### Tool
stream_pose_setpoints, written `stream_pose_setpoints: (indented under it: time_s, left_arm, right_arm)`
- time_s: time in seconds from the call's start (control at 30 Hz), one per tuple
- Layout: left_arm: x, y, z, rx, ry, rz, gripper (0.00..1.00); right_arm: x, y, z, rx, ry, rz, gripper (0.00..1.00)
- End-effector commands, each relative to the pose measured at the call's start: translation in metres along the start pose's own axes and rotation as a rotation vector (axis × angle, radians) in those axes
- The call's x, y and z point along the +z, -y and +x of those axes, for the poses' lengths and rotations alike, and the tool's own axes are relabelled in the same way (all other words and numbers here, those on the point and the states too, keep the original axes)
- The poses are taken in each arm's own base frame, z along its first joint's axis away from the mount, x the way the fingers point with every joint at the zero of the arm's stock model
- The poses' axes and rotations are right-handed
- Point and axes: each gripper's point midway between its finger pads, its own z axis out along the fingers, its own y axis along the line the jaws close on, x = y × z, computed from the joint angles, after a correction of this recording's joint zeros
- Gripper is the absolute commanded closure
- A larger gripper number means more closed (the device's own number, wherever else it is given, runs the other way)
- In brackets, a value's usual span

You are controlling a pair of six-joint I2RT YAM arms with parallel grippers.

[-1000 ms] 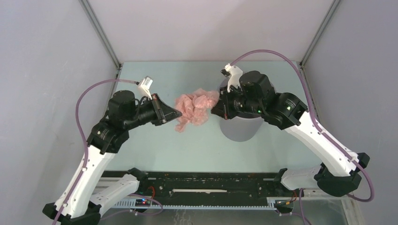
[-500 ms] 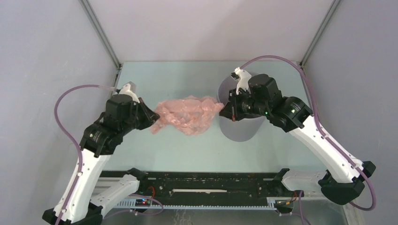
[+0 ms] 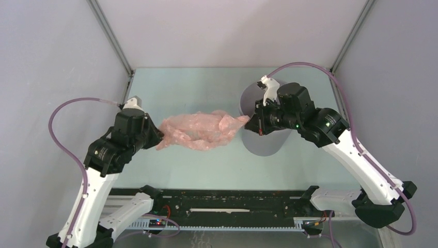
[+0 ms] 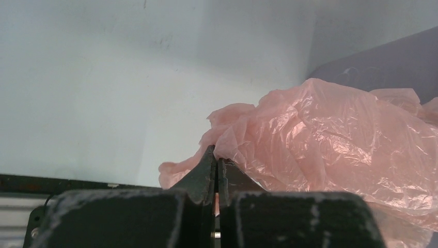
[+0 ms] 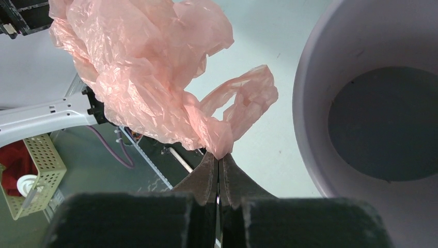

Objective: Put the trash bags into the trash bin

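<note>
The pale-pink trash bag (image 3: 199, 130) hangs stretched in the air between both grippers, left of the grey trash bin (image 3: 261, 144). My left gripper (image 3: 160, 135) is shut on the bag's left end; the film (image 4: 330, 134) spreads right of its jaws (image 4: 215, 155). My right gripper (image 3: 249, 122) is shut on the bag's right end, above the bin's left rim. In the right wrist view the bag (image 5: 139, 77) bunches out from the shut gripper (image 5: 220, 157), and the bin's (image 5: 320, 93) inside shows nothing in it.
Grey enclosure walls and metal corner posts (image 3: 111, 39) ring the pale green table (image 3: 206, 88). A black rail (image 3: 227, 204) runs along the near edge between the arm bases.
The left gripper closed on the bag's left end and pulled it left, stretching the crumpled bag out wide. The right gripper drew back slightly right over the bin, holding its end.
</note>
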Motion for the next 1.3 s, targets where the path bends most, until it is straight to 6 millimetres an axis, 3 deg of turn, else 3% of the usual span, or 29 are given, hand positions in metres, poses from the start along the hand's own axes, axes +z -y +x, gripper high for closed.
stream_pose_setpoints:
  time_s: [0.0, 0.33, 0.4, 0.5, 0.57, 0.67, 0.73, 0.83, 0.93, 1.03, 1.1, 1.2, 1.27]
  left_arm:
    - [-0.001, -0.031, 0.015, -0.029, -0.027, -0.131, 1.0]
    - [0.014, -0.051, 0.039, 0.059, -0.157, -0.239, 1.0]
    - [0.017, -0.049, 0.045, 0.029, -0.174, -0.227, 1.0]
    - [0.026, -0.03, 0.053, -0.03, -0.167, -0.109, 0.99]
    - [0.03, -0.01, 0.057, -0.052, -0.176, 0.008, 0.91]
    - [0.029, 0.017, 0.051, -0.013, -0.153, 0.173, 0.57]
    - [0.022, 0.024, 0.038, 0.047, -0.118, 0.207, 0.35]
    - [0.004, 0.03, 0.026, 0.169, -0.112, 0.244, 0.18]
    - [-0.015, 0.029, 0.022, 0.262, -0.074, 0.294, 0.08]
    - [-0.034, 0.042, 0.016, 0.342, -0.028, 0.4, 0.02]
    - [-0.037, 0.062, 0.01, 0.36, -0.047, 0.472, 0.02]
    - [-0.036, 0.1, -0.002, 0.332, -0.055, 0.614, 0.02]
    - [-0.033, 0.121, -0.012, 0.289, -0.024, 0.69, 0.02]
  right_arm:
    - [-0.007, -0.009, -0.014, -0.069, 0.026, -0.011, 1.0]
    - [-0.009, 0.014, -0.042, -0.038, 0.105, 0.082, 1.0]
    - [-0.013, 0.014, -0.045, -0.024, 0.106, 0.081, 1.0]
    - [-0.014, 0.011, -0.047, -0.027, 0.112, 0.056, 1.0]
    - [-0.012, 0.003, -0.047, -0.031, 0.093, 0.015, 1.0]
    - [-0.002, -0.012, -0.045, -0.04, 0.058, -0.053, 1.0]
    - [0.008, -0.024, -0.04, -0.066, 0.035, -0.111, 1.0]
    - [0.019, -0.042, -0.033, -0.138, -0.005, -0.198, 1.0]
    - [0.034, -0.049, -0.023, -0.223, -0.018, -0.259, 1.0]
    - [0.05, -0.047, -0.026, -0.22, -0.032, -0.25, 1.0]
    - [0.066, -0.046, -0.034, -0.17, -0.044, -0.222, 1.0]
    - [0.087, -0.062, -0.045, -0.118, -0.056, -0.242, 1.0]
    - [0.103, -0.057, -0.054, -0.057, -0.043, -0.142, 1.0]
